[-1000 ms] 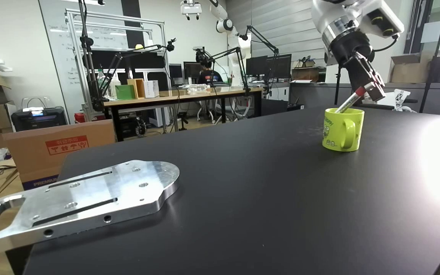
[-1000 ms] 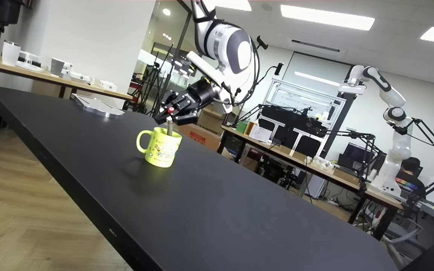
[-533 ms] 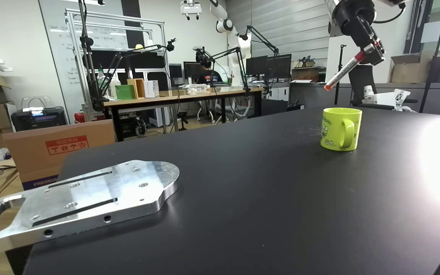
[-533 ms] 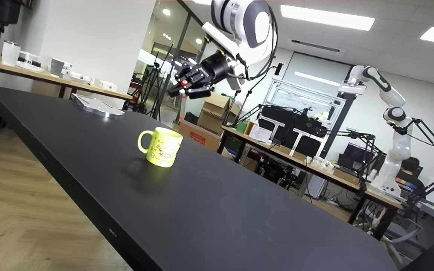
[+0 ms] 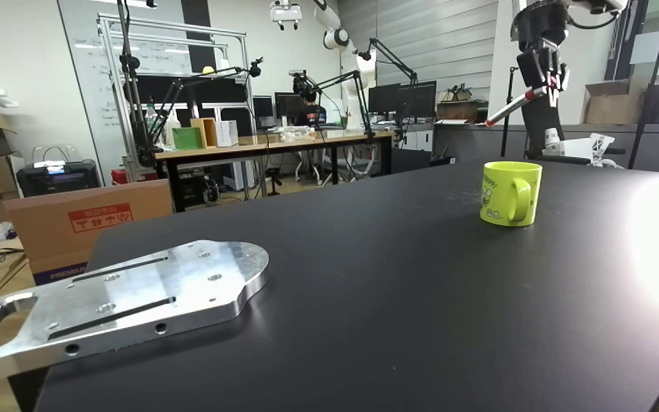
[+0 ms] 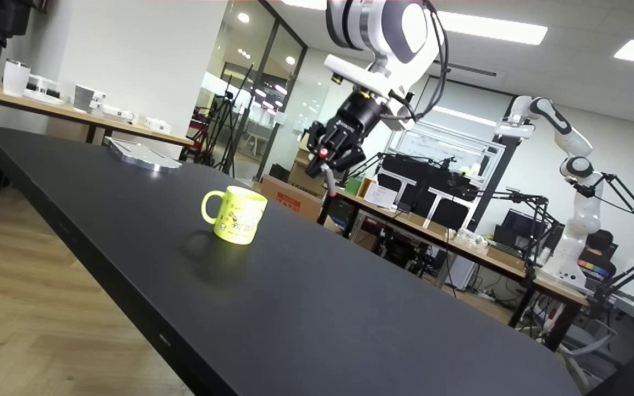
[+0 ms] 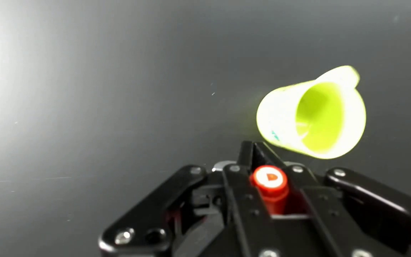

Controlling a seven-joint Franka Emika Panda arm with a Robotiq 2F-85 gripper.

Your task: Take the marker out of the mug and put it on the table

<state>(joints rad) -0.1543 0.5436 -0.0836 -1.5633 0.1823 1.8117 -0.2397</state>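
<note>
Closed snugly around the red-capped marker (image 5: 512, 107), the tool (image 7: 257, 151) holds it tilted above the worktop (image 5: 364, 286), presumably high to clear the yellow-green mug (image 6: 237, 217) standing in from the edges.

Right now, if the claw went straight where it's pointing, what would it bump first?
The claw would probably meet the black table, its held marker perhaps touching first. The mug sits near that line in the wrist view; depth is unclear, so a graze is possible.
</note>
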